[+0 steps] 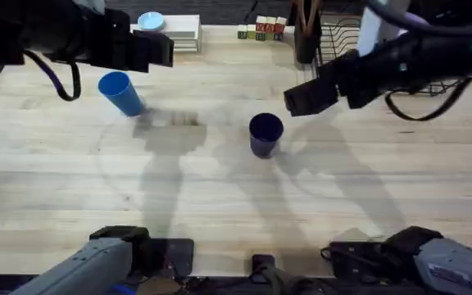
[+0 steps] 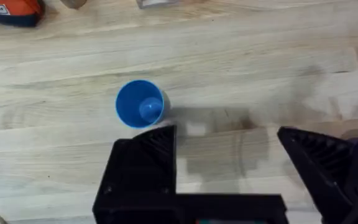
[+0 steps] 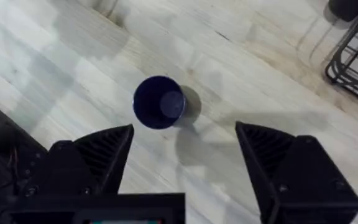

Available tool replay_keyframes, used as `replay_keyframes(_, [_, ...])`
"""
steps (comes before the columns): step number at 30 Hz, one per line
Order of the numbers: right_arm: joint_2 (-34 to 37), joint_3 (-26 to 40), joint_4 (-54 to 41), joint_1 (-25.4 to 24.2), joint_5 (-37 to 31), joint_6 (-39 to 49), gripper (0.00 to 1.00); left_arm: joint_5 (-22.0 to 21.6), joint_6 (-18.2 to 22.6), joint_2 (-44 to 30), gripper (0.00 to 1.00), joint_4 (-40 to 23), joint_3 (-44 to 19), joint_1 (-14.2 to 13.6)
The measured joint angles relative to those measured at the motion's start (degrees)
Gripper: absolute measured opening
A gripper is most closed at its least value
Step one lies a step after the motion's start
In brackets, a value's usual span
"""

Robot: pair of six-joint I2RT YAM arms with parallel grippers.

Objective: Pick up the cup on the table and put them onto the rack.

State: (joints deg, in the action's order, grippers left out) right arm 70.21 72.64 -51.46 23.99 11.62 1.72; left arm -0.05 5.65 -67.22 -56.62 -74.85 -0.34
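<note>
Two cups stand upright on the wooden table. The light blue cup (image 1: 121,93) is at the left, and my left gripper (image 1: 158,51) hangs open above and just beyond it. The left wrist view looks down on the light blue cup (image 2: 139,104), beside one finger of the open left gripper (image 2: 225,149). The dark blue cup (image 1: 265,133) stands near the middle. My right gripper (image 1: 301,98) hovers open above and to its right. From the right wrist, the dark blue cup (image 3: 160,102) lies just ahead of the empty right gripper (image 3: 185,149). The black wire rack (image 1: 344,39) sits at the far right.
A white slatted stand (image 1: 180,33) with a pale blue dish (image 1: 150,20) is at the back. Small lettered blocks (image 1: 260,30) and a dark holder (image 1: 306,37) stand beside the rack (image 3: 356,62). An orange object (image 2: 11,11) lies far off.
</note>
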Motion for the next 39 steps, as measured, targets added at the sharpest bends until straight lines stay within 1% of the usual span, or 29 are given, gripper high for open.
replay_keyframes(12, [12.33,0.02,0.16,0.05,-0.01,-0.01,0.993,0.0,0.0,0.0,0.993,-0.02,0.0,0.0])
replay_keyframes(14, [13.9,0.02,0.31,0.33,-0.09,-0.02,0.976,0.0,0.0,0.0,0.993,-0.02,0.0,0.0])
replay_keyframes(17, [16.13,0.04,0.55,1.39,-1.94,0.0,0.96,0.0,0.0,0.0,0.993,-0.02,0.0,0.0])
replay_keyframes(22, [19.46,0.04,0.95,3.43,-5.91,0.0,0.965,0.0,0.0,0.0,0.993,-0.02,0.0,0.0])
replay_keyframes(26, [21.72,0.04,2.62,4.6,-7.15,0.0,0.945,0.0,0.0,0.0,0.993,-0.01,0.0,0.0])
replay_keyframes(28, [22.62,0.04,3.27,4.9,-7.49,0.0,0.883,0.0,0.0,0.0,0.993,-0.02,0.0,0.0])
replay_keyframes(29, [23.04,0.04,3.44,5.01,-7.59,-0.01,0.828,0.01,0.0,0.0,0.993,-0.02,0.0,0.0])
replay_keyframes(31, [23.65,0.04,3.46,5.05,-7.76,0.0,0.697,0.02,0.0,0.0,0.994,-0.02,0.0,0.0])
replay_keyframes(32, [23.85,0.04,3.46,5.05,-7.78,0.07,0.613,0.02,0.0,0.0,0.994,-0.02,0.0,0.0])
replay_keyframes(34, [23.94,0.04,3.48,5.05,-7.78,-0.01,0.4,0.02,0.0,0.0,0.994,-0.02,0.0,0.0])
replay_keyframes(35, [23.92,0.14,3.48,5.05,-7.5,-0.37,0.042,0.0,0.0,0.0,0.993,0.0,0.0,0.0])
replay_keyframes(39, [23.91,0.52,3.63,5.16,-7.52,-0.24,0.034,0.0,0.0,0.0,0.993,-0.02,0.0,0.0])
